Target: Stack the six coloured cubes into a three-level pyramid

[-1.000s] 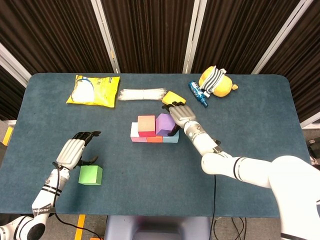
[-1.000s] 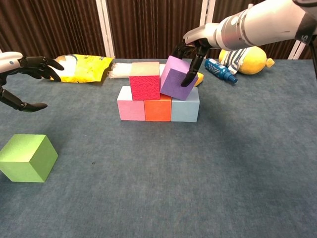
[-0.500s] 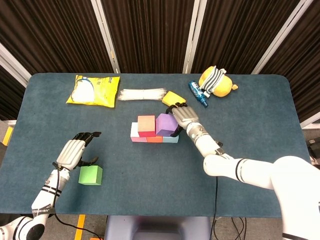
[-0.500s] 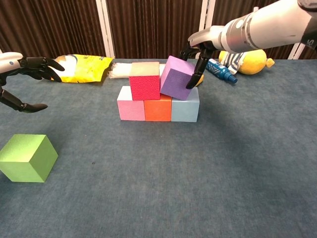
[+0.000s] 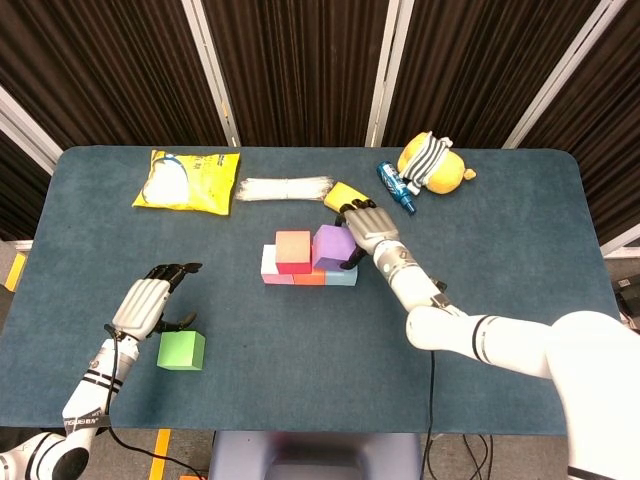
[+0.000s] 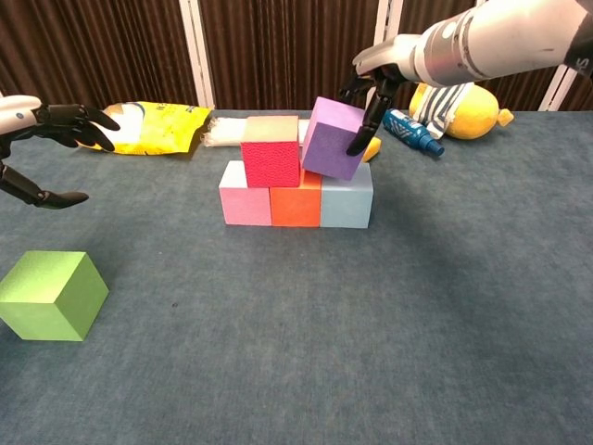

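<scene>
A pink cube (image 6: 245,205), an orange cube (image 6: 295,206) and a light blue cube (image 6: 347,204) form a row mid-table. On the pink and orange ones sits a red cube (image 6: 271,151). My right hand (image 6: 375,83) grips a purple cube (image 6: 334,139) (image 5: 332,246), which is tilted against the red cube, its lower edge at the light blue cube's top. A green cube (image 6: 51,295) (image 5: 181,350) lies alone at the near left. Just beyond it hovers my left hand (image 5: 148,300) (image 6: 56,119), fingers apart and holding nothing.
A yellow bag (image 5: 188,180), a white bundle (image 5: 286,188) and a small yellow block (image 5: 345,193) lie behind the stack. A blue bottle (image 5: 392,184) and a yellow plush toy (image 5: 435,164) sit at the back right. The table's front edge (image 5: 320,428) runs near the green cube.
The right hand has lifted the purple cube slightly and tipped it more upright beside the red cube. The left hand and the green cube have stayed still.
</scene>
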Available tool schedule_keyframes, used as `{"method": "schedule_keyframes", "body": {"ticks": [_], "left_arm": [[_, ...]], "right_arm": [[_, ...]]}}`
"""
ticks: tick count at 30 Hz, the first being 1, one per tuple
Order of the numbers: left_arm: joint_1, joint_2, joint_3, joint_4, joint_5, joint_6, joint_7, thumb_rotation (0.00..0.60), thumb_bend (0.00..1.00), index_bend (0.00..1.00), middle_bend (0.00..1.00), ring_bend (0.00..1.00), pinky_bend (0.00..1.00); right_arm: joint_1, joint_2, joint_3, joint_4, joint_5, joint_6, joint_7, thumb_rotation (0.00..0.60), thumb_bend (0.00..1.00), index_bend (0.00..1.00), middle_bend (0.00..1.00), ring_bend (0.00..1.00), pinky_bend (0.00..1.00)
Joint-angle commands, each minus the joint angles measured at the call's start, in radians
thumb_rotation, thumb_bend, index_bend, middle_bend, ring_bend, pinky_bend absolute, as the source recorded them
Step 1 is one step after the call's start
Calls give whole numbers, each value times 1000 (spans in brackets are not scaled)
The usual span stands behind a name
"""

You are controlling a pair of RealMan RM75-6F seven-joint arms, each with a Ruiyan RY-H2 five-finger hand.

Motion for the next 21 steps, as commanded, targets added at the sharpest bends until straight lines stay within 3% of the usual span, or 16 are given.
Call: {"method": "schedule_keyframes", "body": {"ticks": [1, 21], "left_arm": [[1, 1, 0, -1, 1, 0, -3, 600, 303, 153, 201, 158, 158], [4, 1, 5, 10, 2, -15, -28, 600, 304, 144, 190, 151, 158]], "right_arm": [[15, 3, -8, -1, 16, -9, -21, 600, 266, 488, 219, 76, 153], [121, -14, -82, 21, 153, -22, -147, 600, 269, 495, 218, 76, 145]]}}
